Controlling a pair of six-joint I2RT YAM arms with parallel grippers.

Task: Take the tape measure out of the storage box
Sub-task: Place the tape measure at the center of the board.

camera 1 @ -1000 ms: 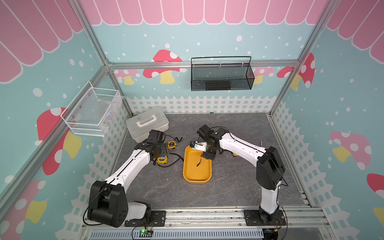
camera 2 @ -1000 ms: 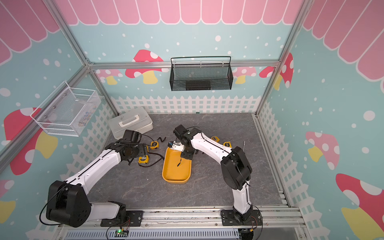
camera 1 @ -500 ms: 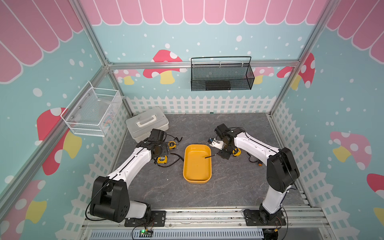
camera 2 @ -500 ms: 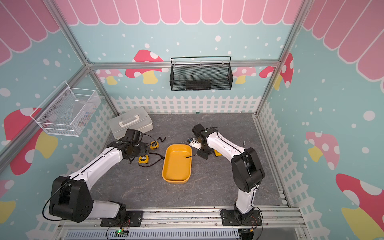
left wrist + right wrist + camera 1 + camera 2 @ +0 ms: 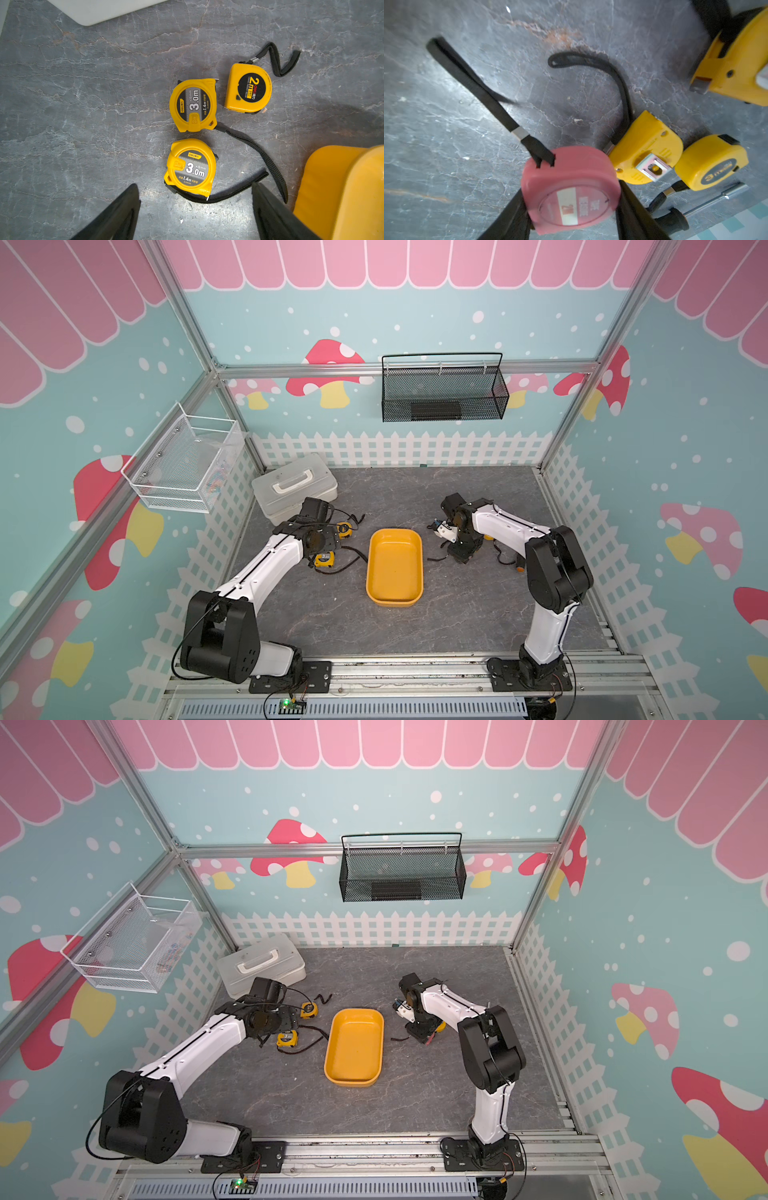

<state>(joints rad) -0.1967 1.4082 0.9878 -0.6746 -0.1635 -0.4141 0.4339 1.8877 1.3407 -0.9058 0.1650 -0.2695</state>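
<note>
The storage box (image 5: 394, 568) lies in the middle of both top views on the grey table (image 5: 457, 614), with nothing inside it. Just right of it in the frame, the right gripper (image 5: 460, 551) hangs low over the table. The right wrist view shows its jaws about half open and closed on a pink tape measure (image 5: 571, 187) at the lower middle of the frame, with one black finger (image 5: 633, 212) on each side of the housing. The black strap (image 5: 471, 81) of that tape measure trails to the upper left across the table. Whether the housing itself touches the table I cannot tell. Three other tape measures (image 5: 645, 151), all yellow, lie on the right side of that frame. Left of the box in the top views, the left gripper (image 5: 195, 187) is well open and holds nothing, above three yellow tape measures (image 5: 193, 105) on the table. A white case (image 5: 293, 487) stands at the upper left of the table.
</note>
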